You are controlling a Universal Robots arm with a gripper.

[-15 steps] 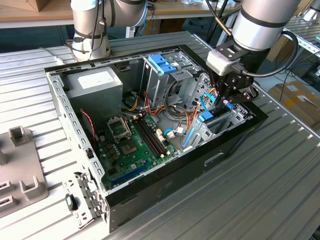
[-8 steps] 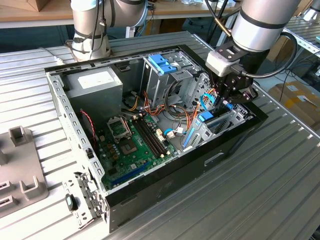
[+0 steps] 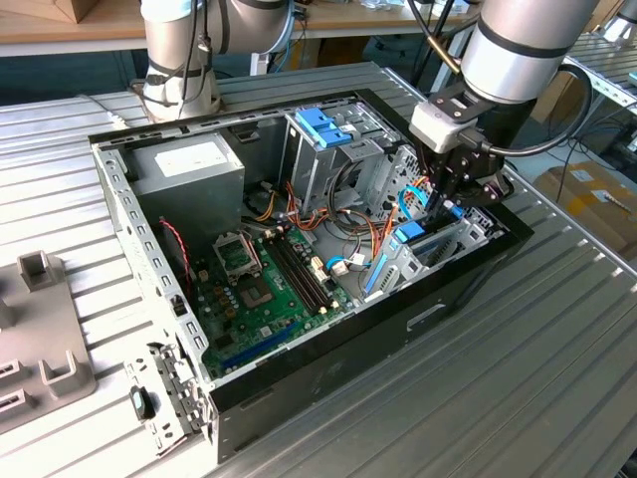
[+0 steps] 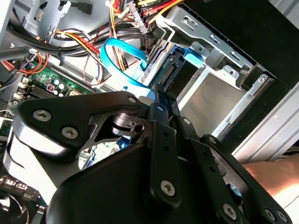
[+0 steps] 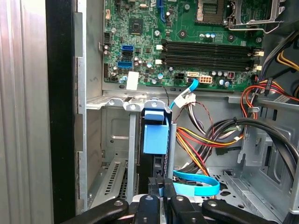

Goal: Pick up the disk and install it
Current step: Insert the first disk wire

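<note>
Open computer case (image 3: 328, 363) on the counter (image 3: 528, 388) holds motherboard (image 5: 187, 28), power supply (image 3: 189, 169) and cable bundles. I see the disk (image 5: 155, 137) standing on edge inside the metal drive bay (image 5: 114, 140), long axis along the bay slot, blue end tab toward the motherboard. Pincer (image 5: 160, 186) narrow, clamped on the disk's near edge.

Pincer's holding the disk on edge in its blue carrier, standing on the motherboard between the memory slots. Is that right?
Not quite. The pincer does grip the disk on edge in its blue carrier, but the disk stands in the metal drive bay by the case's black side wall, beside the motherboard, not on it. The first wrist view shows this.
</note>
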